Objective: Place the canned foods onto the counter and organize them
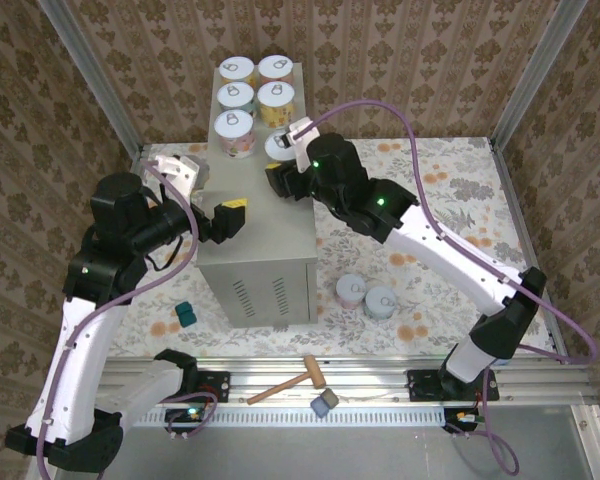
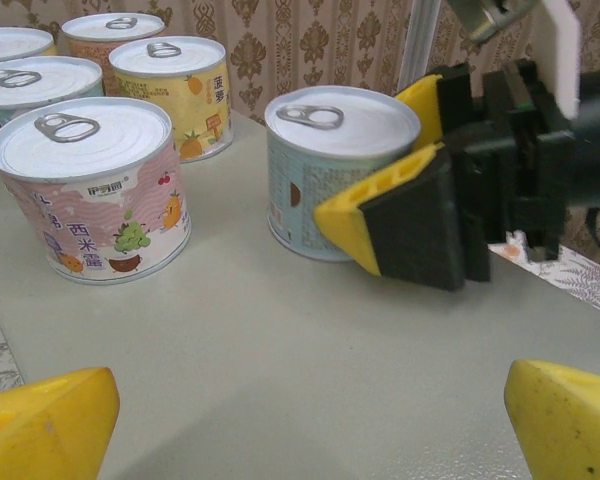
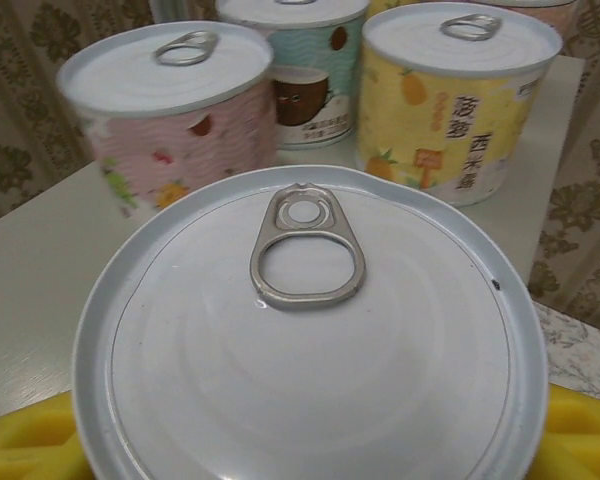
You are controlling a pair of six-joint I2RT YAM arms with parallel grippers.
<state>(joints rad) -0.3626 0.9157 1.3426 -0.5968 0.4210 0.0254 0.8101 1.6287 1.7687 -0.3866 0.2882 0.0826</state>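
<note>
The counter (image 1: 265,225) is a beige-grey metal box in the middle. Several canned foods stand in two rows at its far end, among them a pink can (image 1: 234,128) and a yellow can (image 1: 276,98). My right gripper (image 1: 282,160) is shut on a teal can (image 1: 280,148) that rests on the countertop beside the pink can (image 2: 90,190). Its yellow fingers (image 2: 380,200) clasp that teal can (image 2: 325,170), whose lid (image 3: 310,340) sits between them. My left gripper (image 1: 230,220) hovers open over the bare countertop (image 2: 280,350). Two more cans (image 1: 352,290) (image 1: 382,300) stand on the floral floor at the right.
A small teal block (image 1: 185,315) lies on the floor left of the counter. A wooden mallet (image 1: 290,382) and a grey block (image 1: 325,403) rest on the front rail. Metal frame posts (image 1: 90,70) stand at the back corners.
</note>
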